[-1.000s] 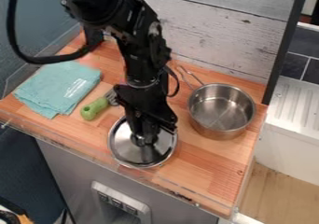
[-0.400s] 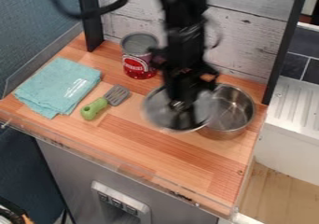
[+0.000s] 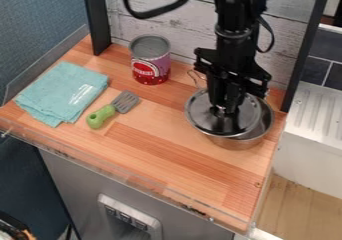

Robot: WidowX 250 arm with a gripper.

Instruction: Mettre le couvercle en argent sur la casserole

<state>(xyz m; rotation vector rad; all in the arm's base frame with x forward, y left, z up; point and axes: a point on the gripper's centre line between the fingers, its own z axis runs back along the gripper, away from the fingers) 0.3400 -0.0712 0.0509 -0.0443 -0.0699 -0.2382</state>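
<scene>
My gripper [image 3: 226, 107] hangs down at the right of the counter, shut on the knob of the silver lid [image 3: 200, 115]. The lid is over the left part of the steel saucepan [image 3: 242, 143], shifted toward the left, so a crescent of the pan's inside shows at the right and lower right. Whether the lid touches the pan's rim, I cannot tell. The pan's wire handle [image 3: 195, 77] points to the back left.
A red can [image 3: 149, 70] stands at the back, left of the pan. A green-handled spatula [image 3: 101, 116] and a folded teal cloth [image 3: 63, 93] lie on the left of the wooden counter [image 3: 160, 159]. A plank wall rises behind.
The lid, held in my gripper, has moved from the counter's front middle to the right, over the pan. The can and the whole spatula have come into sight.
</scene>
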